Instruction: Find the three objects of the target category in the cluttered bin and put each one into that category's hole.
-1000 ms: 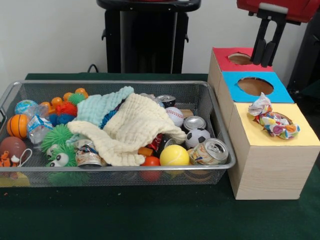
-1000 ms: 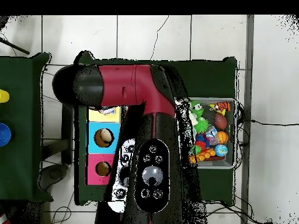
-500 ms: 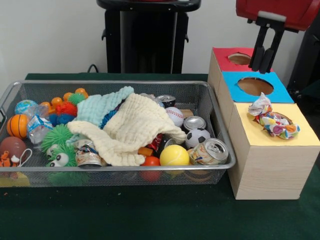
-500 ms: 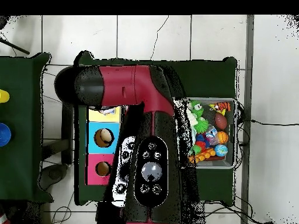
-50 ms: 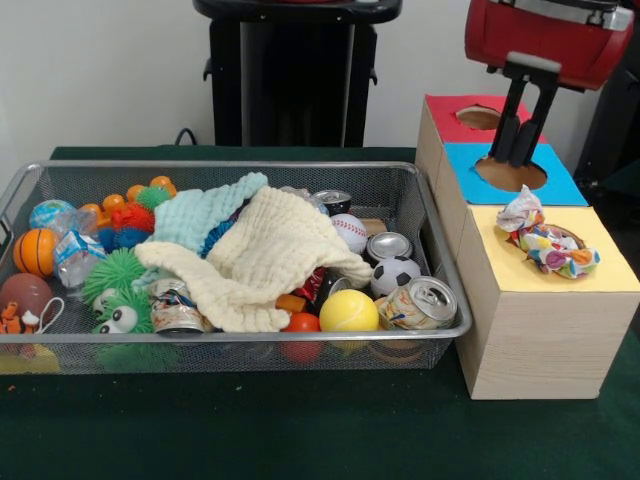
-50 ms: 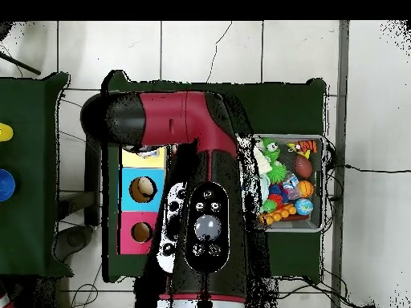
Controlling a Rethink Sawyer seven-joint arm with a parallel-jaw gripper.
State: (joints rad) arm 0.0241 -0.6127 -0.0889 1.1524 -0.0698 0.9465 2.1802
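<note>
The crumpled wrapper (image 5: 545, 240) lies on the yellow box (image 5: 560, 290), partly over its hole. The hand (image 5: 512, 150) hangs high above the yellow box's end, clenched and empty. Left, the wire bin (image 5: 445, 300) holds cloths (image 5: 260, 255), balls and cans.

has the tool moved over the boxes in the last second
Yes. In the front view the tool has come down a little above the boxes, with hardly any sideways shift.
</note>
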